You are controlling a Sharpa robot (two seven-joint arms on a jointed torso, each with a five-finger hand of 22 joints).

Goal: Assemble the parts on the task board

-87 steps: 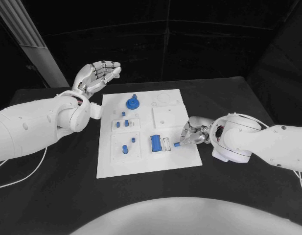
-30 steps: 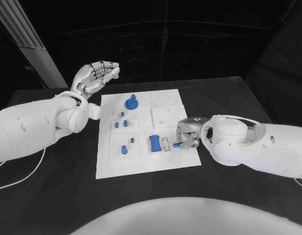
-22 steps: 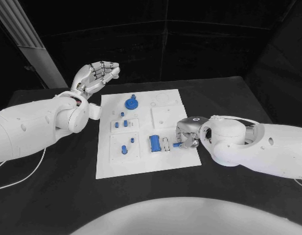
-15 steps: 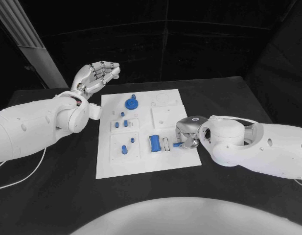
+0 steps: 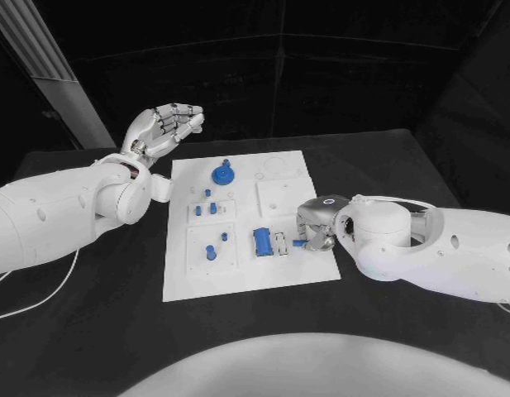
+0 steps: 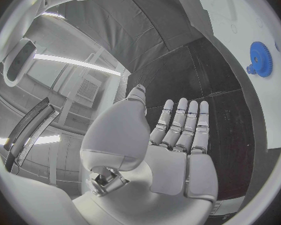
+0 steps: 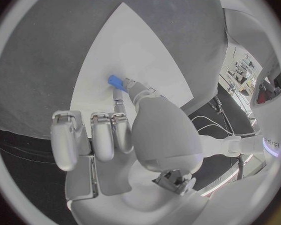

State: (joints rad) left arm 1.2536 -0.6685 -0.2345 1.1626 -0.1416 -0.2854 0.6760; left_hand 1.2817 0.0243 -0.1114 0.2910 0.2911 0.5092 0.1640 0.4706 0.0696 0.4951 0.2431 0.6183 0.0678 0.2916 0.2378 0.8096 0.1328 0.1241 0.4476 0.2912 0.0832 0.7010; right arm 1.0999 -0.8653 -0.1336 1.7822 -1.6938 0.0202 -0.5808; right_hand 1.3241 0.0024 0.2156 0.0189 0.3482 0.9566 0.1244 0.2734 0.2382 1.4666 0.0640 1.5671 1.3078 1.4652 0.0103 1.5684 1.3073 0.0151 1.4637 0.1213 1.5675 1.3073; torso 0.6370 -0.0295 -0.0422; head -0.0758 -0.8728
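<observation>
The right hand (image 5: 316,230) pinches a small blue part (image 7: 116,80) at its fingertips, low over the white board (image 5: 249,277) just beside its right-edge slot, while the open left hand (image 5: 163,128) hovers well apart.

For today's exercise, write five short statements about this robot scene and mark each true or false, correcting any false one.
1. The left hand is raised beyond the task board with nothing in it. True.
2. The right hand holds a small blue part at its fingertips. True.
3. The blue gear lies at the board's near edge. False: it sits towards the far end.
4. The right hand hangs off the table. False: it is over the board's right side.
5. The table is white. False: it is black.
</observation>
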